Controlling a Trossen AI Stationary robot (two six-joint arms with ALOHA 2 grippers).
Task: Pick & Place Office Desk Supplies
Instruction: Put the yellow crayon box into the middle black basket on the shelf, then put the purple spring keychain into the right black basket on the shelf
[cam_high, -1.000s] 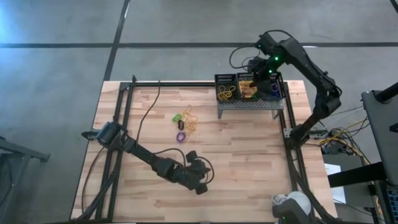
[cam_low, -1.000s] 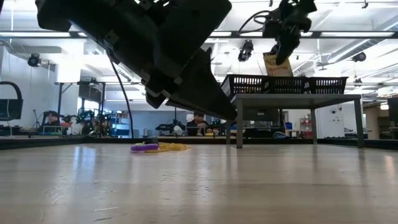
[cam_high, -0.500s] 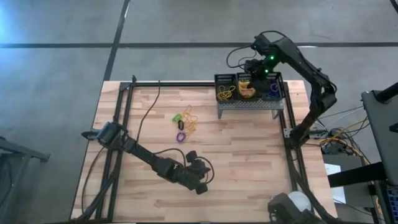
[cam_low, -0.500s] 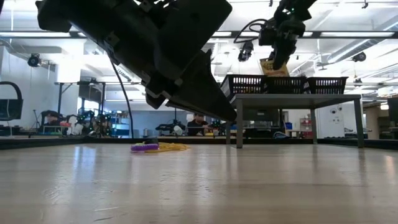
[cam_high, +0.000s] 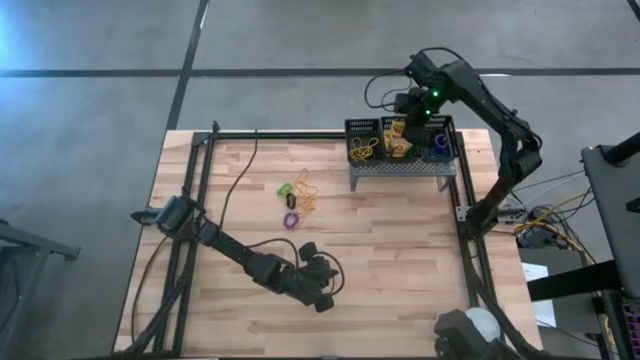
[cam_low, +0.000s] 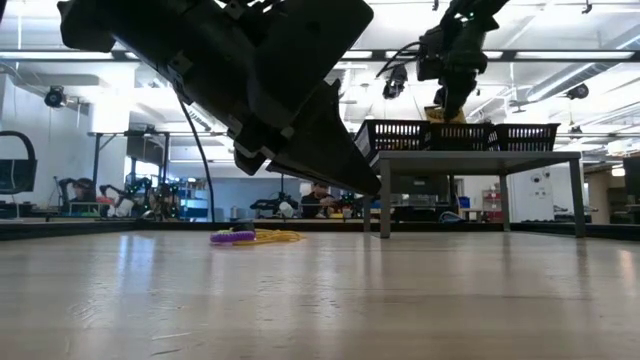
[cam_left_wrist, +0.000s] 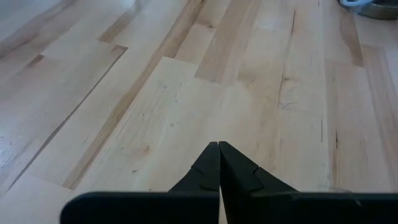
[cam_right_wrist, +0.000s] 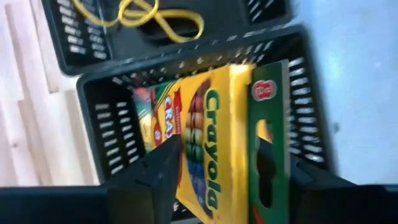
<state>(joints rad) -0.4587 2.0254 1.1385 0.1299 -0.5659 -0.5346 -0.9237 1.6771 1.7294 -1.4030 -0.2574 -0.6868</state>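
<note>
Right gripper (cam_right_wrist: 214, 171) sits over the middle mesh bin (cam_right_wrist: 99, 118) on the grey stand (cam_high: 400, 168), fingers spread either side of the crayon box (cam_right_wrist: 217, 137), which stands on end inside the bin next to another box; whether the pads touch the cardboard I can't tell. The box looks light and stiff but crushable, smooth-faced, so take it across the two broad faces near mid-height, moderate squeeze. Left gripper (cam_left_wrist: 219, 163) is parked low over the table (cam_high: 400, 260), fingers together and empty; loose rubber bands (cam_high: 305, 195) and rings (cam_high: 291, 219) are floppy, best pinched at the rim.
</note>
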